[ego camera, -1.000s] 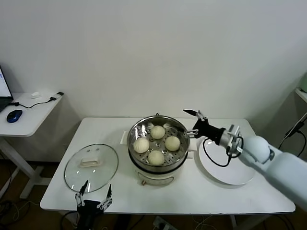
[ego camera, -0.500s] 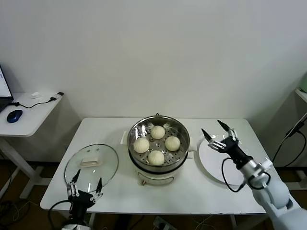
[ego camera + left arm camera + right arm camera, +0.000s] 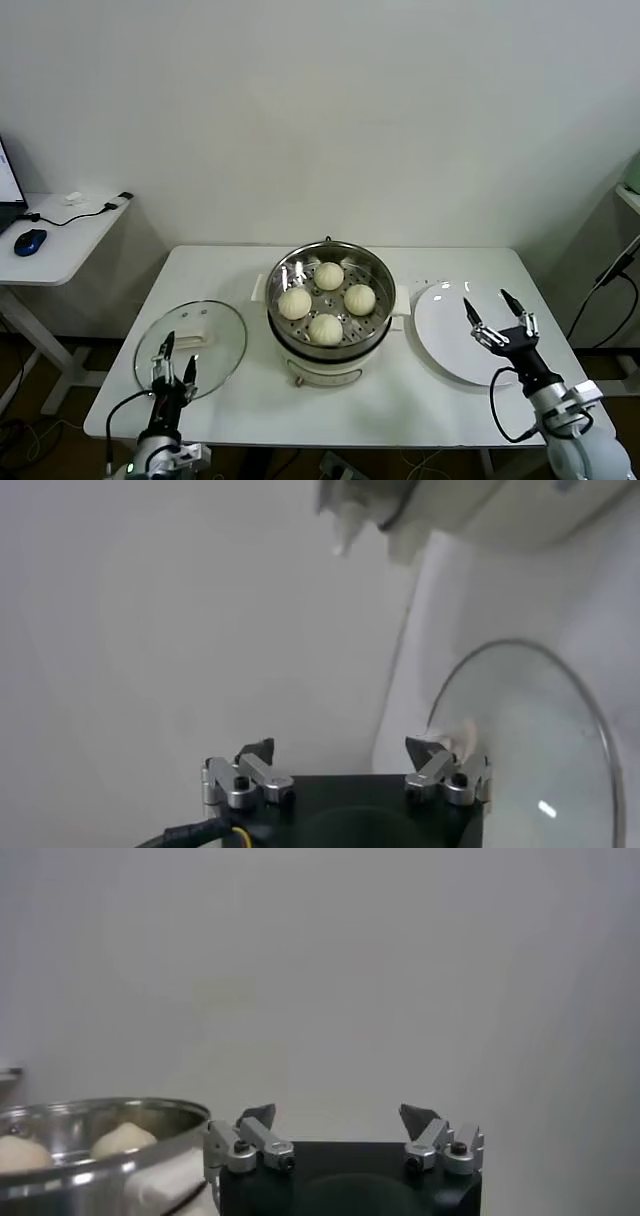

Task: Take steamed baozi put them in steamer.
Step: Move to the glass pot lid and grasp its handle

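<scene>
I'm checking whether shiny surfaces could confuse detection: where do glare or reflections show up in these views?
Head view: the steamer has a bright steel rim that mirrors the light, the glass lid shows a faint sheen, and the four baozi read cleanly. Left wrist view: a small bright glint sits on the lid's glass. Right wrist view: the steamer wall shows streaked reflections.

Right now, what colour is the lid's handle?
White, on the clear glass lid; the head view shows it best.
</scene>
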Robot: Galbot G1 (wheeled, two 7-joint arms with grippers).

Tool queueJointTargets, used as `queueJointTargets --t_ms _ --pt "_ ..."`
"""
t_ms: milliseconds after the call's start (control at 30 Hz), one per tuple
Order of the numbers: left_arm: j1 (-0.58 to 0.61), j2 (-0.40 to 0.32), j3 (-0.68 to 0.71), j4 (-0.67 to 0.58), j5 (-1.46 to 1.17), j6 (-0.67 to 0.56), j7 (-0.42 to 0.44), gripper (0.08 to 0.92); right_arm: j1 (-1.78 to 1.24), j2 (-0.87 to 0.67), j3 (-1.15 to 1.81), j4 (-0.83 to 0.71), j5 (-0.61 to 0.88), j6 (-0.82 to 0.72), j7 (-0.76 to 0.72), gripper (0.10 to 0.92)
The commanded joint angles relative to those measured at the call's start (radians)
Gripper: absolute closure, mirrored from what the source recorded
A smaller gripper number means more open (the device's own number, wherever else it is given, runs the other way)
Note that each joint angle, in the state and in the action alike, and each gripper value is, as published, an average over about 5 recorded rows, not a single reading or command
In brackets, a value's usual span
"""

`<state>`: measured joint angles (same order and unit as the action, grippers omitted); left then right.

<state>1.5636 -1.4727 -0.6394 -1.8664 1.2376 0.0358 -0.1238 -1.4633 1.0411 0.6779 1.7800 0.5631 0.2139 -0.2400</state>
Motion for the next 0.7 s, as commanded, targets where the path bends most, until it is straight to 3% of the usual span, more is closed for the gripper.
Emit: queueJointTargets --t_ms 33,700 --pt "-0.231 0.017 0.007 0.302 0.21 0.05 -0.071 0.177 -0.054 0.067 0.062 -0.021 -0.046 0.003 0.001 0.203" --pt "-0.367 0.04 0.007 0.511 0.216 0.065 -0.13 0.177 -0.018 0.085 0.063 -0.068 -0.081 0.004 0.002 0.203"
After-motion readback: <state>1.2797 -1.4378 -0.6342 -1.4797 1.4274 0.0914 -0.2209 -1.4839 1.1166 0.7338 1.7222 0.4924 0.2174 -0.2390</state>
